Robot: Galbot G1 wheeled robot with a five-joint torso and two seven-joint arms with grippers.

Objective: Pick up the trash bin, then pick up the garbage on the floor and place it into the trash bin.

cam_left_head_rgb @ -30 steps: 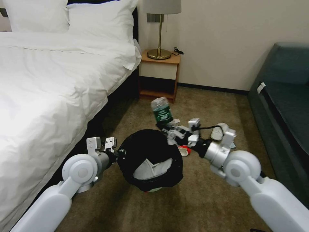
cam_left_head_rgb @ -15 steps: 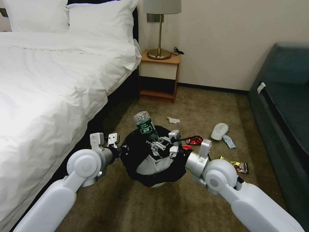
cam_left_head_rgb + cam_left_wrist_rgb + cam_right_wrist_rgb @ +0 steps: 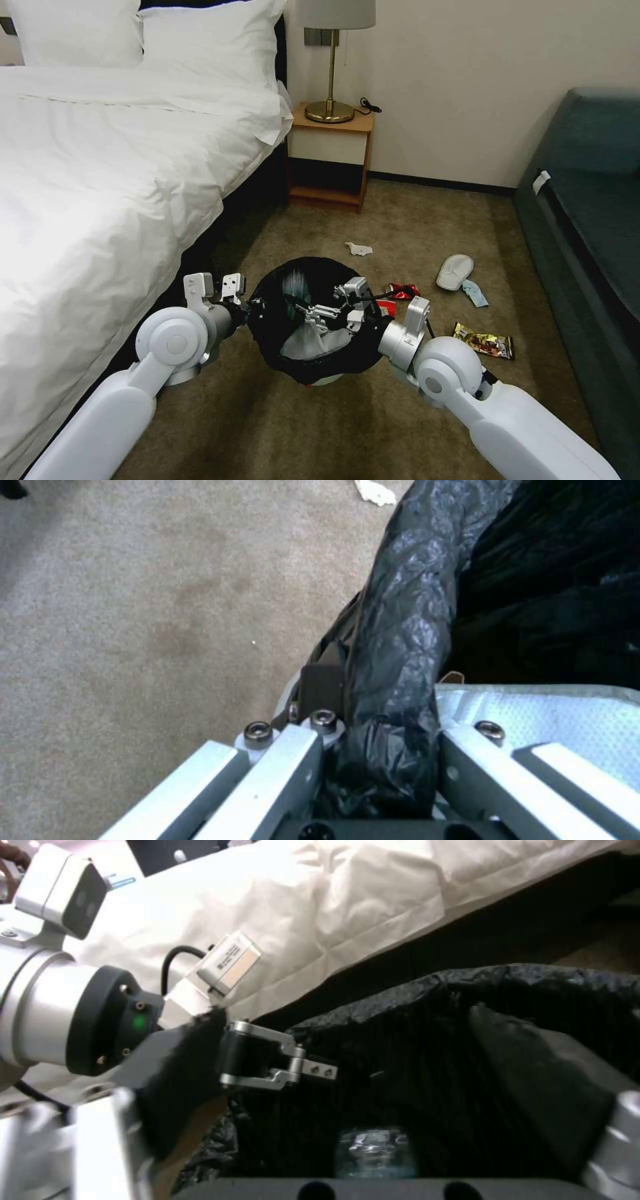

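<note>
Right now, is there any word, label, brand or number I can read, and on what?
None reads.
Bottle in the trash bin: label blurred.
Gold wrapper: print too small.
Red wrapper: print too small.
Sticker on the left gripper's wrist: print too small.

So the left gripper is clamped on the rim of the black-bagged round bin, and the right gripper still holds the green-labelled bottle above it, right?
Not quite. The left gripper does clamp the rim of the black-bagged round bin, but the right gripper is open over it. The right wrist view shows the green-labelled bottle already inside the bin.
</note>
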